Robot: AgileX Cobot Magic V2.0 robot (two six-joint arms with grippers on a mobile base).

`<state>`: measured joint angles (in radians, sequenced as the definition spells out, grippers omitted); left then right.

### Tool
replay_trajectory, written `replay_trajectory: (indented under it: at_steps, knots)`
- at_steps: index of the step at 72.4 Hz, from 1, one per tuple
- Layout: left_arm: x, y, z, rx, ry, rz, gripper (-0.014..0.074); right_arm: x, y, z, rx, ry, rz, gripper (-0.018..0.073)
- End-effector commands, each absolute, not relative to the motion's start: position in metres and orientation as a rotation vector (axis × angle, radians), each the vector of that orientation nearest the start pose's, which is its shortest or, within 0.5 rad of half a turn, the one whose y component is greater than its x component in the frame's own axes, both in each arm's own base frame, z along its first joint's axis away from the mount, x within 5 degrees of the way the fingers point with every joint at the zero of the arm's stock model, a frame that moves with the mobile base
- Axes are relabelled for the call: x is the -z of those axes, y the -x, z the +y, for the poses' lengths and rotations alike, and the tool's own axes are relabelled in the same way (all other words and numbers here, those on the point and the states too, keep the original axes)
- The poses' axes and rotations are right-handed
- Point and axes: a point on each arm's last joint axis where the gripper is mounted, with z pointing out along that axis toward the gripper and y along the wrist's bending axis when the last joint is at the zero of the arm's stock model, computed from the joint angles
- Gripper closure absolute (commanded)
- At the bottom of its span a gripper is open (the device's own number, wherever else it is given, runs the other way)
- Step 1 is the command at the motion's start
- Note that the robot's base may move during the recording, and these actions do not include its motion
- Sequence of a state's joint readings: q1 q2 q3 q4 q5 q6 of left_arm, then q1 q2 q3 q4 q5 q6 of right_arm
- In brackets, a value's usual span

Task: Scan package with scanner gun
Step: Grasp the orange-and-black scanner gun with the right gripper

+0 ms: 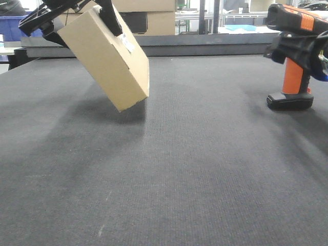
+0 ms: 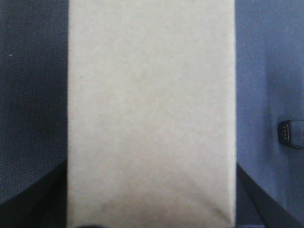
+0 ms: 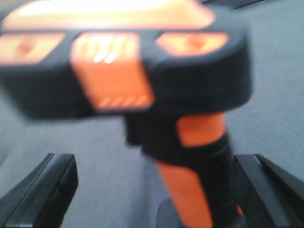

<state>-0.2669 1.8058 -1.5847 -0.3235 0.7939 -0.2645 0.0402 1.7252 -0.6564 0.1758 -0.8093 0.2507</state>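
The package (image 1: 105,56) is a tan cardboard box hanging tilted above the left of the table, its lowest corner just over the mat. A small white label (image 1: 127,45) shows on its upper right face. My left gripper (image 1: 77,23) is shut on the package from above. In the left wrist view the package (image 2: 152,114) fills the space between the fingers (image 2: 47,199). The scanner gun (image 1: 294,77) stands on its black base at the right. My right gripper (image 3: 156,190) is open around the orange handle of the scanner gun (image 3: 123,71), which sits close to the right finger.
The dark mat table (image 1: 179,169) stretches between the two arms. Larger cardboard boxes (image 1: 154,20) stand behind the table's far rail (image 1: 205,43). A blue bin (image 1: 10,28) is at the far left. A black part with metal contacts (image 2: 292,134) shows at the left wrist view's right edge.
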Motion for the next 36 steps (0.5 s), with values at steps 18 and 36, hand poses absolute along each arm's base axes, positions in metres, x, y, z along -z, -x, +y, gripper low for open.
replay_trajectory:
  at_steps: [18,36]
  knots:
    - [-0.314,-0.389,-0.131,0.624,0.196,2.498,0.0708,-0.187,-0.341,0.0,-0.147,-0.364,1.673,-0.0009]
    - [-0.314,-0.389,-0.131,0.624,0.196,2.498,0.0708,-0.184,-0.351,-0.002,-0.142,-0.406,1.661,-0.0009]
